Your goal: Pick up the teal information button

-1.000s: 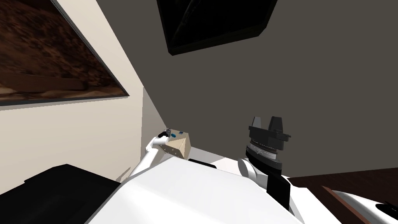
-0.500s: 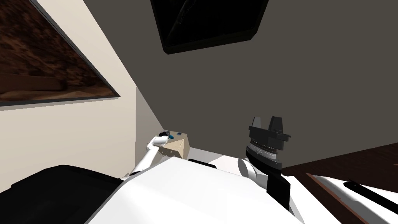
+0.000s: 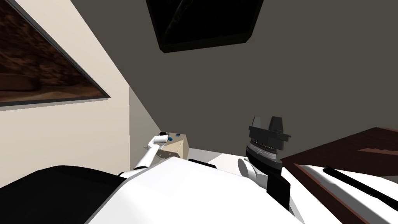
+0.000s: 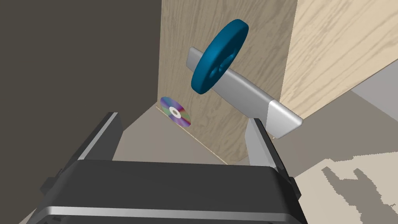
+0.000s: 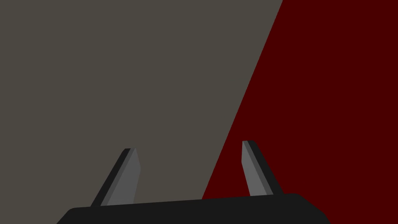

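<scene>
Teal button (image 4: pixel 219 56): round disc, seen tilted, sitting out past the left gripper (image 4: pixel 182 117) tips, not between them. Left fingers are spread wide and grip nothing. The button overlaps the far end of a light grey bar (image 4: pixel 248 99); can't tell if the two touch. The bar runs slantwise across the wooden box (image 4: pixel 330 46), and its near end comes close to one left fingertip. A small iridescent CD (image 4: pixel 175 112) lies flat on the box's wood face near an edge, apart from the button, in line with the gap between the left fingers. In the head view the box is at about 9 o'clock from the right gripper (image 5: pixel 188 146). There the button is a teal speck at the 10 o'clock corner of the box top. The left forearm reaches in from 7 o'clock, with the gripper right at the speck. The right gripper is raised, well apart from the box, fingers apart, nothing in them. Outward from the box: a brown framed picture (image 3: pixel 39 74) on the cream wall at 10 o'clock, a dark panel (image 3: pixel 202 23) on the grey wall at 12 o'clock, and a dark brown wooden surface (image 3: pixel 349 147) at 3 o'clock, beyond the right gripper.
</scene>
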### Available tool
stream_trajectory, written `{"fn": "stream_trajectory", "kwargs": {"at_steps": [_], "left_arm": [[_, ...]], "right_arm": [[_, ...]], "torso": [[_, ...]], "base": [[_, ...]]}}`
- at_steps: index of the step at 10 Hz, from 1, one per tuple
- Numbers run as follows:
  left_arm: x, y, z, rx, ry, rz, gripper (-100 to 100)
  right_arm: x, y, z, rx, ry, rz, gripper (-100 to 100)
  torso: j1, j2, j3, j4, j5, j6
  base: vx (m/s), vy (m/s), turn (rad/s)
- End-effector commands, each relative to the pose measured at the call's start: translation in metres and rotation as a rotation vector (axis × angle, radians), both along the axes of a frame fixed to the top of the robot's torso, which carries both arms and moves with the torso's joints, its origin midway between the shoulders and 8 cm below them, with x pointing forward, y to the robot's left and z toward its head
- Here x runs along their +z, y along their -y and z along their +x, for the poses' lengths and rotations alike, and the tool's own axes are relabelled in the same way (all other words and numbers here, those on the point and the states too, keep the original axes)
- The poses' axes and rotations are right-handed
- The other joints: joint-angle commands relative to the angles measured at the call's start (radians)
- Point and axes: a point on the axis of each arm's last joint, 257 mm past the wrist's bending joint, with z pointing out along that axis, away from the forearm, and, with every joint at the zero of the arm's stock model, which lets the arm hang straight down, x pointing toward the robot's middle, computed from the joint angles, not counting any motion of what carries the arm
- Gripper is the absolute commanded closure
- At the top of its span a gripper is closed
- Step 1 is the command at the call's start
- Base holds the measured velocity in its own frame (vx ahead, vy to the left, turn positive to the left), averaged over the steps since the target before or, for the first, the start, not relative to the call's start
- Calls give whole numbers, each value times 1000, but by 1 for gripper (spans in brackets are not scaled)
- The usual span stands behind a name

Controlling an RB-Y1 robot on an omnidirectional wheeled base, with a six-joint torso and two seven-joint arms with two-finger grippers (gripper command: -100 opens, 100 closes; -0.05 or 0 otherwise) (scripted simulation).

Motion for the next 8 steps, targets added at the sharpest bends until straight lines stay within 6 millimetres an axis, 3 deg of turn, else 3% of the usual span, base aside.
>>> {"fn": "stream_trajectory", "kwargs": {"at_steps": [1,8], "left_arm": [[-7,-4,-6,13,-53,-16,-100],[-40,-8,-40,55,-237,-85,-100]], "right_arm": [[0,0,0,0,0,0,0],[0,0,0,0,0,0,0]], "torso": [[0,0,0,0,0,0],[2,0,0,0,0,1]], "base": [[-2,27,-186],[-6,49,-128]]}}
